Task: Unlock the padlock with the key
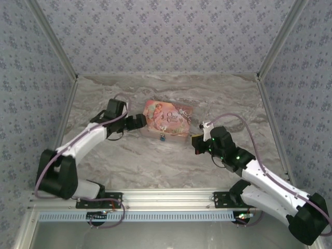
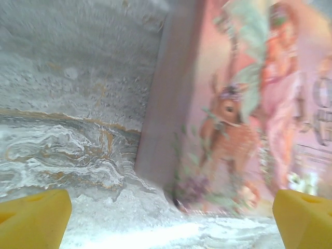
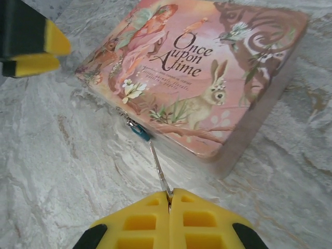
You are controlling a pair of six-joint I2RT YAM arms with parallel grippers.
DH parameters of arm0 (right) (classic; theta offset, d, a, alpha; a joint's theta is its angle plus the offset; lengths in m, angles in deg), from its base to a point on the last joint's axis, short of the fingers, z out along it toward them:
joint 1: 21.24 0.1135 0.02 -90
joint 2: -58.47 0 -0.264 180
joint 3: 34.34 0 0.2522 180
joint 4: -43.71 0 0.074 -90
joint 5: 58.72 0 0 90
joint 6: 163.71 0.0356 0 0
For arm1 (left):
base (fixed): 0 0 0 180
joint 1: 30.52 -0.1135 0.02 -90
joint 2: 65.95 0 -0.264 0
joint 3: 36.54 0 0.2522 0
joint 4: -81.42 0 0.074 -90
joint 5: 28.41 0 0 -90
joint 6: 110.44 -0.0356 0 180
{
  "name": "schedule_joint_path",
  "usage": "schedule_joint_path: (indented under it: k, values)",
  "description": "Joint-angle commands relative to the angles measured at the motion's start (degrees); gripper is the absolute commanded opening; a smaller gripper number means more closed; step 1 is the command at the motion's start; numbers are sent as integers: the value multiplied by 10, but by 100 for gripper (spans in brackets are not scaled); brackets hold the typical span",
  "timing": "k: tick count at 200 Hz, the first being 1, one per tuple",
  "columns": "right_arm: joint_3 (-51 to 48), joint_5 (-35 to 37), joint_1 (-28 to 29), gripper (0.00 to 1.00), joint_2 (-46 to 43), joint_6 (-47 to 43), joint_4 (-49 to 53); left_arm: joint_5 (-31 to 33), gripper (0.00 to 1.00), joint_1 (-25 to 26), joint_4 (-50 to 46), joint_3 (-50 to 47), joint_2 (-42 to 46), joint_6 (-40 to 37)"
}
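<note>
The tiny teal padlock (image 3: 140, 132) hangs at the front edge of the pink tin (image 3: 207, 78), its silvery shackle through the tin's clasp. In the top view the padlock (image 1: 162, 137) is a small dot below the tin (image 1: 168, 118). My right gripper (image 3: 169, 196) is shut on the thin metal key (image 3: 158, 168). The key's tip lines up with the padlock in the right wrist view but does not reach it. From above, the right gripper (image 1: 196, 143) sits right of the padlock. My left gripper (image 2: 171, 228) is open at the tin's left corner, one yellow fingertip (image 2: 33, 220) on each side.
The tin lies flat on the marble-patterned table (image 1: 155, 161). Patterned walls (image 1: 166, 31) close in the back and both sides. The left arm's fingers (image 3: 36, 49) show at the tin's far left corner in the right wrist view.
</note>
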Motion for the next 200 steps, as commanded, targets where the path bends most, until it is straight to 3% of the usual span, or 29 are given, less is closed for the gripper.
schedule_joint_path:
  k: [1, 33, 61, 114, 200]
  values:
    - [-4, -36, 5, 0, 23, 31, -52, 8, 99, 0, 29, -60, 98, -23]
    - [-17, -51, 3, 0, 58, 79, -137, -80, 100, 19, 111, -166, 213, -30]
    - [-23, -113, -30, 0, 108, 137, -229, -137, 99, 48, 152, -216, 235, -48]
    - [13, -183, -73, 0, 222, 184, -294, -133, 99, 114, 330, -286, 178, -76]
    - [72, -216, -108, 0, 356, 197, -349, -186, 97, 125, 467, -266, 11, -97]
